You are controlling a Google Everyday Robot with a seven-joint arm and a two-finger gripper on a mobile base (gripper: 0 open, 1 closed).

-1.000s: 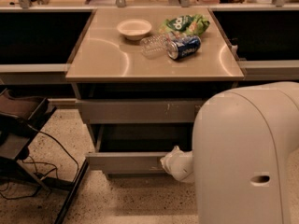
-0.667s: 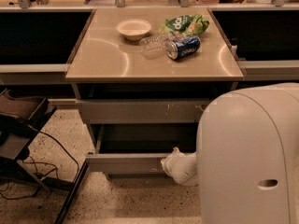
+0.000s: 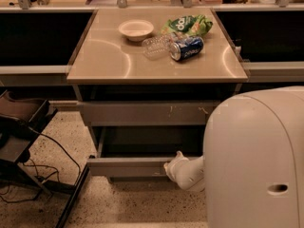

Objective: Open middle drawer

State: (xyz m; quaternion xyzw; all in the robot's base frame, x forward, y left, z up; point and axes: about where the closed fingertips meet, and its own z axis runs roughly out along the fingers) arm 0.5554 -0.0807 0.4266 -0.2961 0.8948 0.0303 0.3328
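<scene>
Middle drawer (image 3: 128, 166), partly out beneath the scratched front (image 3: 142, 113), long axis left-right; hand (image 3: 172, 167) near the middle of its front edge, grip cannot be told; pull judged toward the robot.

Toward the worktop's (image 3: 102, 61) back edge lay a white bowl (image 3: 136, 29), a green bag (image 3: 189, 23), a clear bottle (image 3: 155, 46) and a tipped blue can (image 3: 186, 48); the gripper (image 3: 172, 168) sat below its front edge.
</scene>
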